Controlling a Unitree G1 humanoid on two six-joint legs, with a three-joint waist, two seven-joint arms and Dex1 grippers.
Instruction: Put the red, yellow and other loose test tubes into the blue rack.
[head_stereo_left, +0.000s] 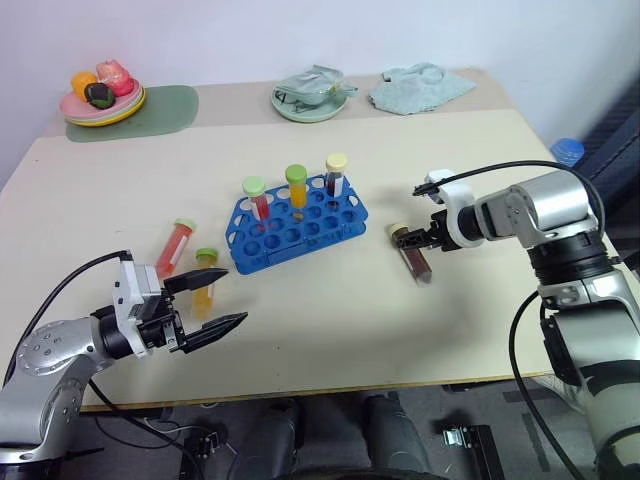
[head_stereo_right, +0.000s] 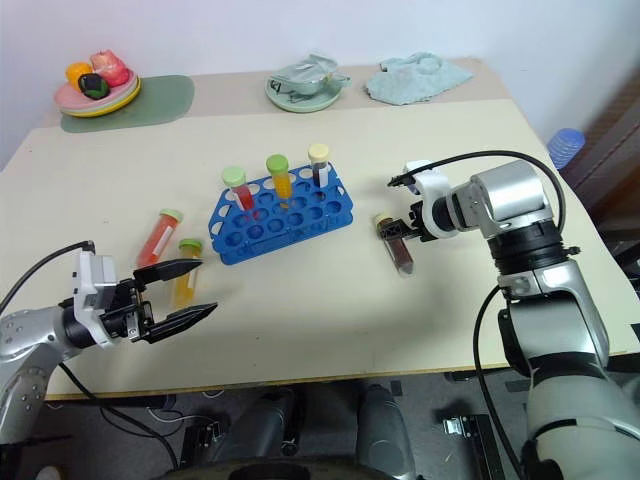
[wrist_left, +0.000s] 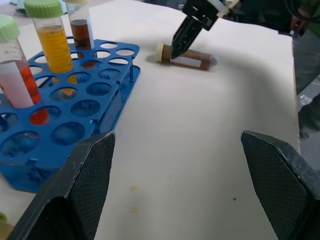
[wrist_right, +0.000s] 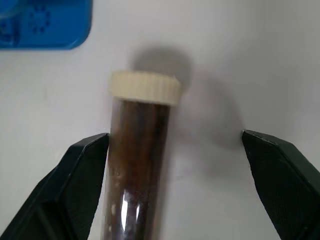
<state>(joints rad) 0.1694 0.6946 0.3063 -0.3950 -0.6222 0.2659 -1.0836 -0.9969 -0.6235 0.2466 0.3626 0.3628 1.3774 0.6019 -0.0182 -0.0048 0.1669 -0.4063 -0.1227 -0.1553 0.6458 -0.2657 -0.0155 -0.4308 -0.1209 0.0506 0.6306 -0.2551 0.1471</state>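
The blue rack (head_stereo_left: 298, 222) stands mid-table and holds three upright tubes: red, orange and dark. Left of it lie a red test tube (head_stereo_left: 177, 245) and a yellow test tube (head_stereo_left: 203, 290), both green-capped. A brown tube (head_stereo_left: 410, 250) with a cream cap lies to the rack's right. My right gripper (head_stereo_left: 425, 243) points down over the brown tube, open. In the right wrist view the brown tube (wrist_right: 140, 155) lies beside one finger (wrist_right: 85, 175). My left gripper (head_stereo_left: 236, 295) is open and level, just in front of the yellow tube and holding nothing.
At the back left a plate of toy fruit (head_stereo_left: 105, 100) sits on a green mat. A green dish (head_stereo_left: 312, 98) and a teal cloth (head_stereo_left: 420, 88) lie at the back. The table's front edge (head_stereo_left: 330, 385) runs close to my left gripper.
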